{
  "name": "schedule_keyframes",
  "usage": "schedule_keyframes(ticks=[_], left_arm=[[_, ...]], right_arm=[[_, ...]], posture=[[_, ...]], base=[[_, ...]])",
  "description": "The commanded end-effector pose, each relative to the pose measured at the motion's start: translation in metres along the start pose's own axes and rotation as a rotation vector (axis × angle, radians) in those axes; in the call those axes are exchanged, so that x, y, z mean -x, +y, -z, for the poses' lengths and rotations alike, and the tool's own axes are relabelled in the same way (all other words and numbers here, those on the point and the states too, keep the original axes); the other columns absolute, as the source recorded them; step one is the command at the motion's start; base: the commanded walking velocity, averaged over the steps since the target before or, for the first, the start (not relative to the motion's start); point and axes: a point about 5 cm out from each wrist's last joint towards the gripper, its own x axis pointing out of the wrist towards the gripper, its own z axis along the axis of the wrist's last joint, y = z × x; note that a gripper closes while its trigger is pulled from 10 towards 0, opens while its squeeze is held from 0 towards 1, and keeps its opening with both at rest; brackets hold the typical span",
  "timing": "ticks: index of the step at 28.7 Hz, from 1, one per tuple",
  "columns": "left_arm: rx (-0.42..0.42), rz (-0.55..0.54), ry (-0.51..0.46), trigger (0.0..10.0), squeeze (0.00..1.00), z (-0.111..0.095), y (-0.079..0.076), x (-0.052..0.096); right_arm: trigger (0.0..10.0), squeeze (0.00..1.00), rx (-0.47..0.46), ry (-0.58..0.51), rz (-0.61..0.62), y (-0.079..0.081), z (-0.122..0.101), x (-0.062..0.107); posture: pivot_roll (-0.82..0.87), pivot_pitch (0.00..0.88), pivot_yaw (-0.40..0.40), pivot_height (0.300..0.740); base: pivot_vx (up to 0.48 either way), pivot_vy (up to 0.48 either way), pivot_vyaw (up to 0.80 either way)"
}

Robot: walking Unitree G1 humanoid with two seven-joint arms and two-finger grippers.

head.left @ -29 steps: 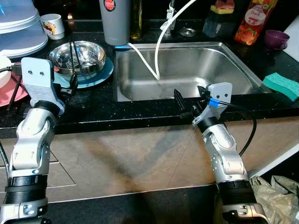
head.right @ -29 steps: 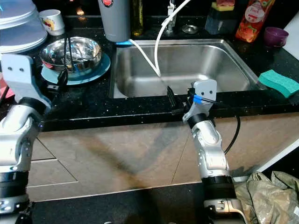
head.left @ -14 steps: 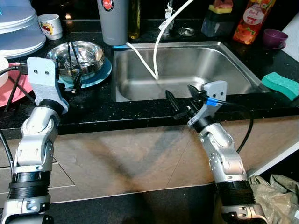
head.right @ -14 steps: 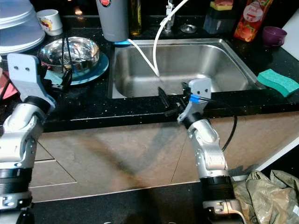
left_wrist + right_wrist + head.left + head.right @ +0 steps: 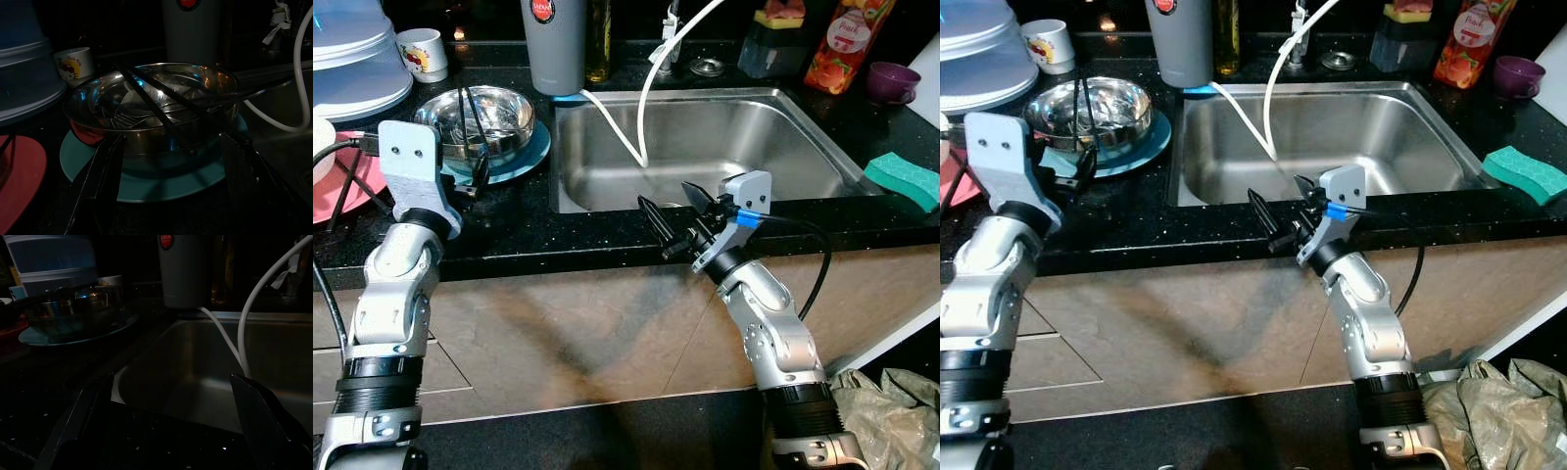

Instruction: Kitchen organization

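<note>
Little looks done yet; the steel bowl (image 5: 475, 119) is sitting on its teal plate (image 5: 524, 157) at ten o'clock of the sink (image 5: 607, 191). The left gripper (image 5: 470, 179) and right gripper (image 5: 674, 217) are hovering with fingers spread, gripping nothing.

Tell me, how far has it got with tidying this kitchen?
Barely started, it seems. The metal bowl still sits on the teal plate with utensils inside. The left gripper is open near that plate, the right gripper open at the sink front edge; both empty. The sponge and cup remain out.
</note>
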Motion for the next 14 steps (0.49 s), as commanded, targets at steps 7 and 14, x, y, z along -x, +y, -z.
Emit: schedule_keyframes(ticks=[7,14], left_arm=[[-0.010,-0.012,0.012,9.4,0.00,0.0023,-0.0004,-0.0048],[-0.006,-0.026,0.010,10.0,0.00,0.0017,0.0007,-0.0063]], right_arm=[[10.0,0.00,-0.005,-0.005,-0.006,0.0004,-0.0026,0.0026],[10.0,0.00,0.000,-0.002,-0.003,-0.0005,-0.0028,0.0032]], posture=[[0.01,0.107,-0.025,0.740],[0.01,0.111,-0.027,0.740]], base=[[0.000,0.000,0.00],[0.000,0.000,0.00]])
